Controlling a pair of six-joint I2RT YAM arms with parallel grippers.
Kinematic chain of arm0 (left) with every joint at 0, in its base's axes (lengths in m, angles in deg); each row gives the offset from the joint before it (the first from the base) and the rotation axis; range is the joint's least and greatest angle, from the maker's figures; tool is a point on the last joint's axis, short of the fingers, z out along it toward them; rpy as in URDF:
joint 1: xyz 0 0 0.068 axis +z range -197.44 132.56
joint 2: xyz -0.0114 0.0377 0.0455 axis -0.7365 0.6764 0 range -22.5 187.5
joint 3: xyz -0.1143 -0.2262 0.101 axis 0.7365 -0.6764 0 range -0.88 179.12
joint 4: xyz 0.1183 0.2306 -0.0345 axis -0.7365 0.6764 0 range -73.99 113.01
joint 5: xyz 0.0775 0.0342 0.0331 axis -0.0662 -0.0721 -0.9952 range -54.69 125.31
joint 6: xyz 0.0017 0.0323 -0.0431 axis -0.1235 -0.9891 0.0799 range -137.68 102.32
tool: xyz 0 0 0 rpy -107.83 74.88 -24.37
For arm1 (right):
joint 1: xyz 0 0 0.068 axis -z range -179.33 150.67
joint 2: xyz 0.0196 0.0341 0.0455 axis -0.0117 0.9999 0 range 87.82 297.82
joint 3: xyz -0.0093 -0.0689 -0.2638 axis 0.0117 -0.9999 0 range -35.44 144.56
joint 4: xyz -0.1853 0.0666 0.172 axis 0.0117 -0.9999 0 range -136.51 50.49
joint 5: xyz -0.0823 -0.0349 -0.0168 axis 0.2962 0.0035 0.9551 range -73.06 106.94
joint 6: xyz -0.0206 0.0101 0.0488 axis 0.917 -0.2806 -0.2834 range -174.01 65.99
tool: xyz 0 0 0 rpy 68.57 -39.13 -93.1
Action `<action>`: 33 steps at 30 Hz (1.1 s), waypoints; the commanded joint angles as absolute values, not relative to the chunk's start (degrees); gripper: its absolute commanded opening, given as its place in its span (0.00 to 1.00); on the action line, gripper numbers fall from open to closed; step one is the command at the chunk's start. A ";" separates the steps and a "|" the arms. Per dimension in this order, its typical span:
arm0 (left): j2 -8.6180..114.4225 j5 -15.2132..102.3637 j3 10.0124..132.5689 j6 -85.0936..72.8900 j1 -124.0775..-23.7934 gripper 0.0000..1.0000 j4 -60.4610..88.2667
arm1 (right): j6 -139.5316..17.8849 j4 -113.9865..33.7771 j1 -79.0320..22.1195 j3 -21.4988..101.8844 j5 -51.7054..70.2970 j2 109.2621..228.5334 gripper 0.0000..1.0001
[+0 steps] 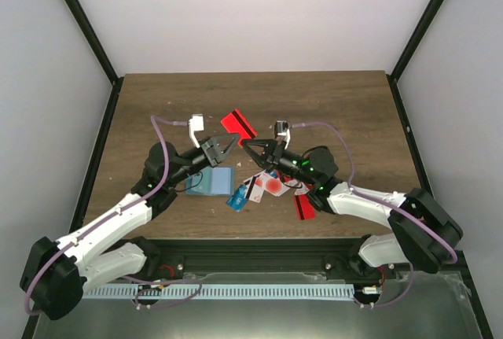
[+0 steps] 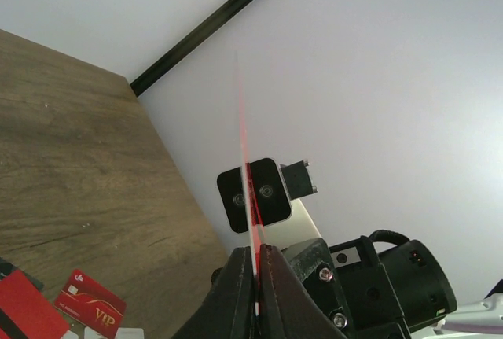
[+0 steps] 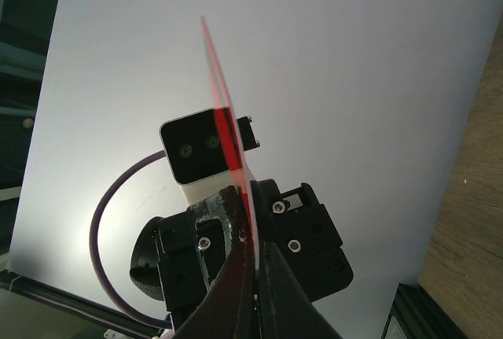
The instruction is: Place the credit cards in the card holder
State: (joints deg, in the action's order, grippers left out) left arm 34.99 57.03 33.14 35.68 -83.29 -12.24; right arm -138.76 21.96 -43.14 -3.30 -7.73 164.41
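Pinching one red card [image 1: 238, 124] from adjacent edges, left hand [image 1: 228, 145] and right hand [image 1: 247, 145] are both clamped on it mid-frame, with open tabletop [image 1: 314, 103] beyond. One card holder [image 1: 212, 183] lies below-left; overlapped loose cards [image 1: 267, 186] below-right defy counting.

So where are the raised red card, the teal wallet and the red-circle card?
Thin red plastic card [image 1: 236, 123]: top view, red face.
Flat teal-blue card holder [image 1: 216, 184]: top view, cover's middle.
White red-circled card [image 1: 273, 186]: top view, the circle.

Wooden table [image 1: 157, 103] bears card holder [image 1: 212, 184], credit cards [image 1: 273, 186] (near edge).
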 commanded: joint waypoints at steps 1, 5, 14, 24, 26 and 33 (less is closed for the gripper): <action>34.92 56.67 33.07 35.25 -82.70 0.04 -13.29 | -138.15 25.52 -43.69 -2.17 -9.05 164.65 0.01; 32.94 55.73 33.81 32.86 -81.51 0.04 -6.83 | -135.25 21.69 -42.48 -2.38 -11.67 163.94 0.29; 28.58 45.76 33.54 18.88 -76.50 0.04 21.13 | -118.20 -12.86 -38.81 -0.51 -8.44 158.84 0.43; 32.52 46.69 31.76 12.58 -73.69 0.04 34.82 | -107.05 -24.90 -38.71 -0.40 -10.67 162.51 0.43; 33.19 47.53 30.96 13.00 -73.71 0.04 33.96 | -107.02 -24.41 -38.75 -1.60 -11.32 162.72 0.43; 35.19 42.88 28.11 15.25 -73.66 0.04 33.08 | -106.18 -23.30 -38.70 -2.36 -14.22 164.34 0.43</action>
State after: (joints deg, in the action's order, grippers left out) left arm 34.71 45.58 29.95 14.90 -73.98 32.85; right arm -108.44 -23.21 -38.88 -2.62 -11.75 162.91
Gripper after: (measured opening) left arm 0.041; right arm 0.432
